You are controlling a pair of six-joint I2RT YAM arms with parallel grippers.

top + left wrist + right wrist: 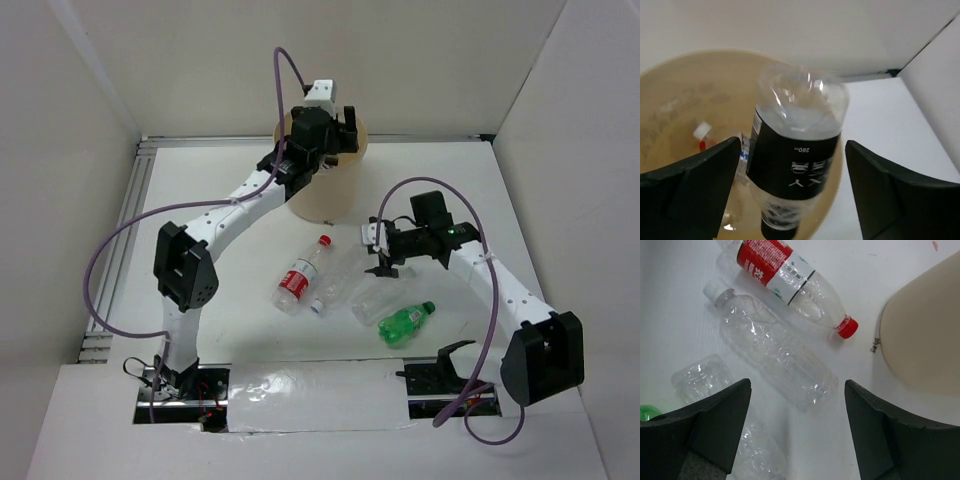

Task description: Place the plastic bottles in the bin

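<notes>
Left pincer point(792, 142) open over the bin point(670, 95); right pincer point(797, 384) open above bottles on the table point(675, 320).

We see the left pincer's fingers point(690, 190) spread wide, clamping nothing; between them is the dark-labelled bottle point(792, 170), cap down over the bin's rim, about as close to the left finger as to the right; a binned bottle point(702, 132), white-capped, lies inside the bin beyond the left finger; we find the right pincer likewise wide apart and empty; past its left finger shows a sliver of the green bottle point(646, 413); just beside that finger, a crushed clear bottle point(702, 380); below the gap lies the long clear bottle point(775, 355), its white cap pointing away leftward; beyond it, just beside, the red-labelled bottle point(775, 265), red-capped; past the right finger, the bin's tan wall.
</notes>
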